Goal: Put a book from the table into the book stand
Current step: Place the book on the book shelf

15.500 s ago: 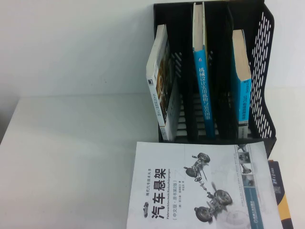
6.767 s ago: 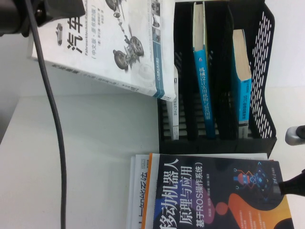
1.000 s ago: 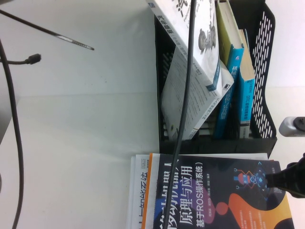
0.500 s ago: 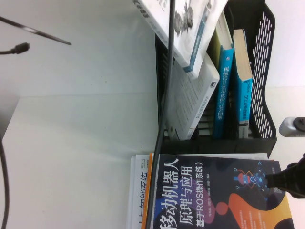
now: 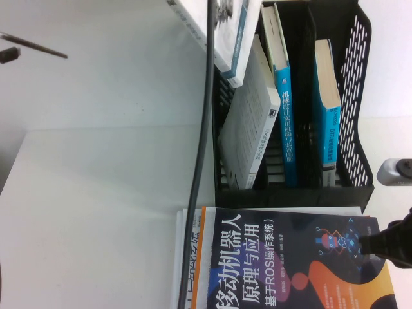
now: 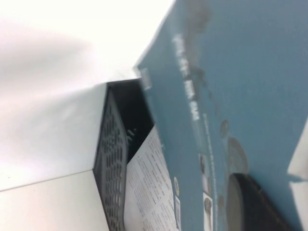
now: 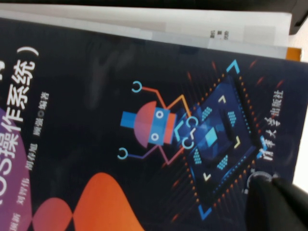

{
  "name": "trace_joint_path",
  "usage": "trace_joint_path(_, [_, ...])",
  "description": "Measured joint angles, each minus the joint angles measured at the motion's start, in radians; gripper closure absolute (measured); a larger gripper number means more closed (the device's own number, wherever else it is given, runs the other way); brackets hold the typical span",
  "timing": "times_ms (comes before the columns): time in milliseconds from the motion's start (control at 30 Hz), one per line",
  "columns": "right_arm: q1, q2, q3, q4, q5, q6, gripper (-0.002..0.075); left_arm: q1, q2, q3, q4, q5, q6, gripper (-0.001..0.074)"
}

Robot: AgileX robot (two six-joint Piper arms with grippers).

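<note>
White-covered, the book [image 5: 215,35] has lifted back above the book stand [image 5: 357,103] at the bench's [image 5: 96,212] far edge, undelivered, gripped by the left claw [image 6: 260,202]; the right claw [image 7: 279,204], grip unreadable, hovers over the navy book [image 5: 290,264] near-right.

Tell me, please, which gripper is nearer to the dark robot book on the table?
Right. The right gripper rests at the far right corner of the robot book. The left gripper is up by the book stand, against the white book.

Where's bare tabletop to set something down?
Open table left of the book stand and front stack. Crowded right: left gripper holds the book above the stand; right gripper sits on the stack.
</note>
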Motion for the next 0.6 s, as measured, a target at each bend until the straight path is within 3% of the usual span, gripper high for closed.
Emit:
trace_joint_path(333, [0.0, 0.0, 0.0, 0.0, -0.009, 0.0, 0.0728, 0.0, 0.004, 0.005, 0.027, 0.0, -0.025, 0.0621])
trace_joint_path(600, [0.0, 0.0, 0.0, 0.007, 0.018, 0.0, 0.0728, 0.0, 0.012, 0.153, 0.032, 0.0, -0.093, 0.0621])
